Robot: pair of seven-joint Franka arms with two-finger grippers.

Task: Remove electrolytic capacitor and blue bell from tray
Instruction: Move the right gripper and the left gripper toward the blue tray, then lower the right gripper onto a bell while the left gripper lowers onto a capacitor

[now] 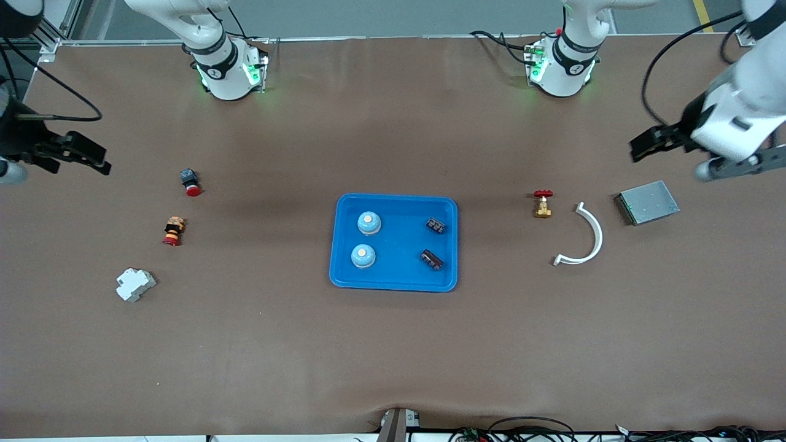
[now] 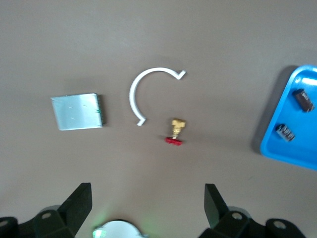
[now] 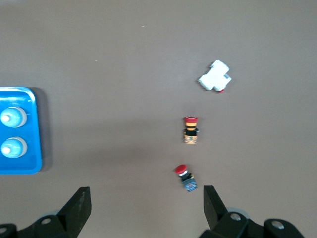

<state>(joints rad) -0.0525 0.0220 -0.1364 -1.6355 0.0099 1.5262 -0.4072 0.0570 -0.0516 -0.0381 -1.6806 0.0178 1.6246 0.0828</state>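
Capacitors number two, [image 1: 435, 225] and [image 1: 431, 259], and both lie in the blue tray [image 1: 394, 281] at the middle of the desk [image 1: 393, 356], on the tray's half toward the left arm. Two bells, [image 1: 369, 223] and [image 1: 363, 256], sit in the tray's other half.

Toward the right arm's end, the right claw [image 1: 78, 155] hangs in the air with its fingers spread wide and nothing between them. Close to it on the desk lie two red-capped push buttons, [image 1: 190, 182] and [image 1: 173, 231], and one white block [image 1: 135, 285].

Past the tray come one red-handled brass valve [image 1: 542, 204], one white curved strip [image 1: 583, 236] and one grey metal box [image 1: 648, 202]. Over that box the left claw [image 1: 652, 142] hangs, equally wide open and empty.

The right wrist view shows only the bells in the tray; the left wrist view only the capacitors. Brown matting covers the desk, and cables trail along its edges.
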